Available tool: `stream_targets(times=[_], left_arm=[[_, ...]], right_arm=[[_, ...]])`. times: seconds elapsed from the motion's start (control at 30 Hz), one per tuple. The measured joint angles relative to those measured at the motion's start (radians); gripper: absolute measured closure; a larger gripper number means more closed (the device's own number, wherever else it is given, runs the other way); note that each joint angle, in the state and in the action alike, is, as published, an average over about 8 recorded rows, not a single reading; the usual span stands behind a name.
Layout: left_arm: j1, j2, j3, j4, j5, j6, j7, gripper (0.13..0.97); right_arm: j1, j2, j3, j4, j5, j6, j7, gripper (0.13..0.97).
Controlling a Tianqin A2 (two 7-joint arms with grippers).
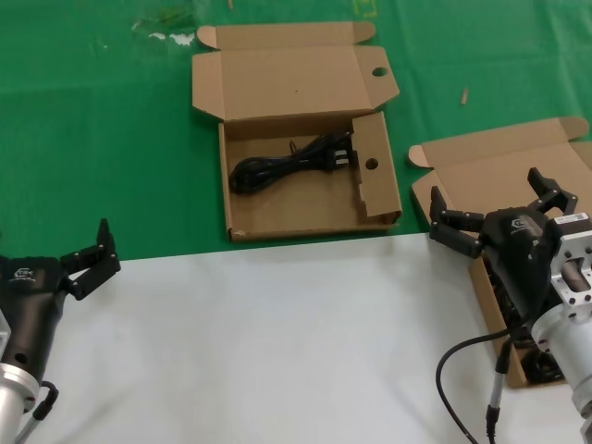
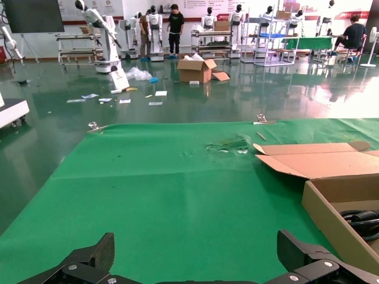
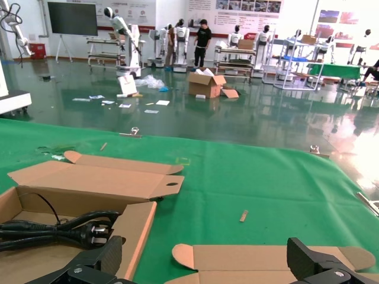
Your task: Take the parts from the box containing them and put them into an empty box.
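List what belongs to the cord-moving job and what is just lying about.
Job:
- holed box with a black cord inside
- plain-lidded box
- right claw, open, over that box
- left claw, open, idle at near left

Lying about:
- small stick
- pale scraps, both on the green cloth

Black left hand (image 1: 90,259), black right hand (image 1: 495,211) (small white logos), silver wrists, black cable (image 1: 458,370)
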Motion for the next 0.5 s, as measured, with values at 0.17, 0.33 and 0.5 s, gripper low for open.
stream_targets(times=[0.17,0.33,0.5], left_arm=[[0.000,0.000,0.000,0.000,0.000,0.000,0.000,0.132],[0.000,0.000,0.000,0.000,0.000,0.000,0.000,0.132],[0.000,0.000,0.000,0.000,0.000,0.000,0.000,0.132]], right_arm=[[0.000,0.000,0.000,0.000,0.000,0.000,0.000,0.129],[0.000,0.000,0.000,0.000,0.000,0.000,0.000,0.129],[0.000,0.000,0.000,0.000,0.000,0.000,0.000,0.129]])
